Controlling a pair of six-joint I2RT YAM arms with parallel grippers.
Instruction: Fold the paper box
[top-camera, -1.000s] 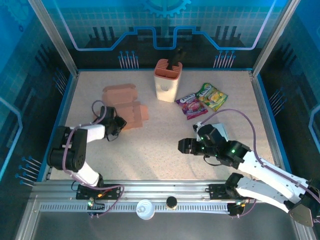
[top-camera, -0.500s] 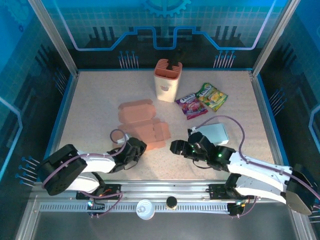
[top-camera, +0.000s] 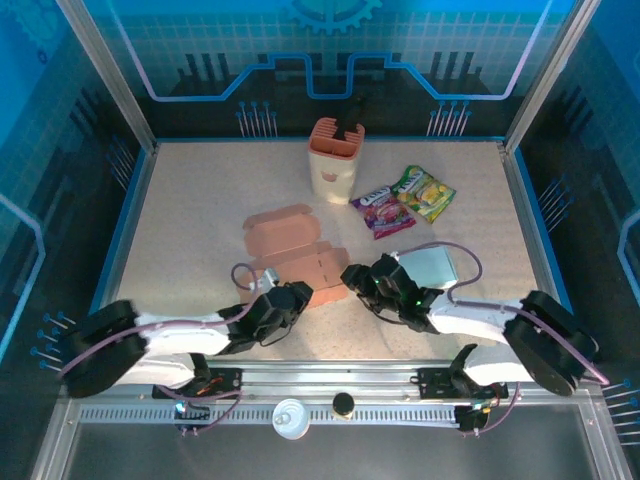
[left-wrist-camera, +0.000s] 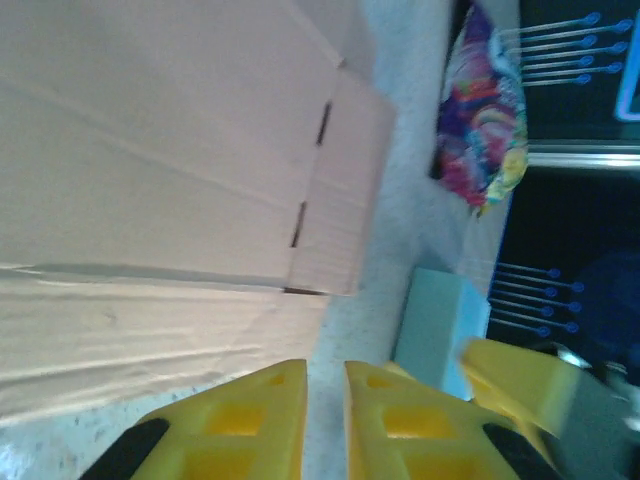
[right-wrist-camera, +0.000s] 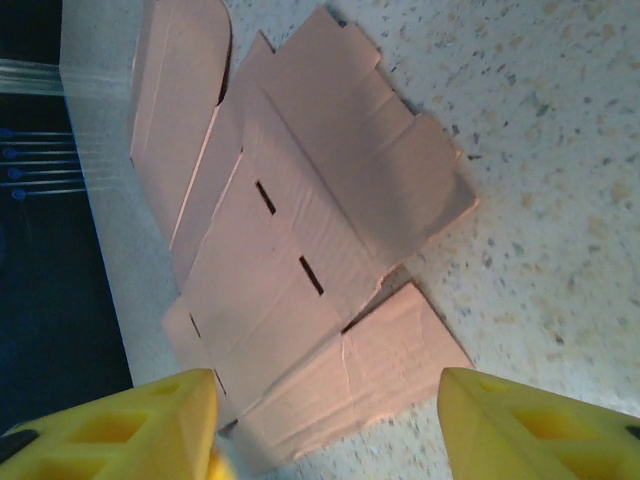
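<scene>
- The paper box (top-camera: 293, 250) lies flat and unfolded at table centre; no wall stands yet, so all the folding is left
- left gripper (top-camera: 291, 298), at its 6 o'clock, jaws nearly together on nothing; right gripper (top-camera: 352, 277), at 4 o'clock, jaws spread

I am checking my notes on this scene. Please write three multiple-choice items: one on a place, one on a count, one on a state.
1. Where does the paper box lie?
A. inside the orange holder
B. flat on the table, just ahead of both grippers
C. on top of the snack bags

2. How many snack bags lie right of the orange holder?
A. two
B. four
C. none

3. How does the right gripper stand?
A. open
B. shut on the box
C. shut on a bag

Answers: 1 B, the overhead view shows it unfolded there. 2 A, one purple, one green-yellow. 3 A, its wrist view shows the fingers wide apart.
</scene>
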